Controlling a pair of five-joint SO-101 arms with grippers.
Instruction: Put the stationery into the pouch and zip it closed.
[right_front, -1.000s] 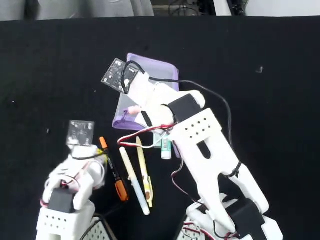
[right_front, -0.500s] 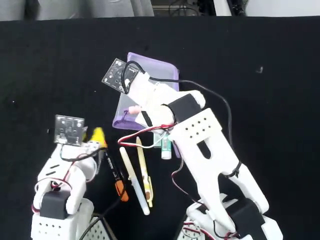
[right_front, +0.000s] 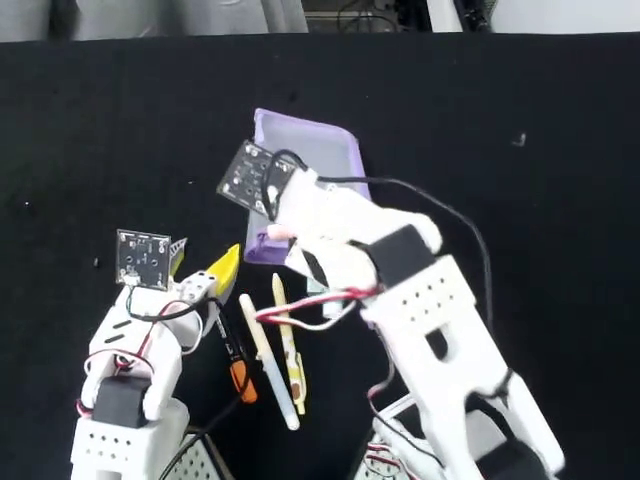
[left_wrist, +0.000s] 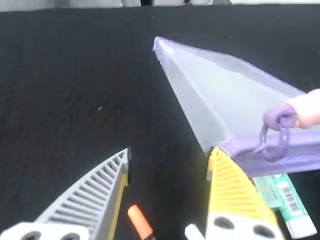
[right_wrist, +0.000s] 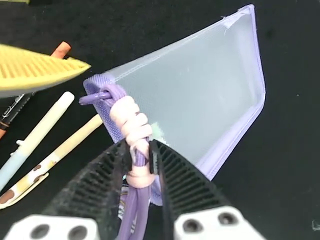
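Left gripper (left_wrist: 170, 151) opened, jaws spread beside translucent purple zip pouch (right_front: 320, 150), upper centre; right gripper (right_wrist: 142, 146) pinches its pink pull cord (right_wrist: 131, 117).

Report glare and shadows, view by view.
High view: even light, no hard shadows on the black table; left wrist view: pale sheen across the pouch and its clear face; right wrist view: same sheen on the pouch, while the right claw, shut on the zip pull, is dark, yet its ridges show.
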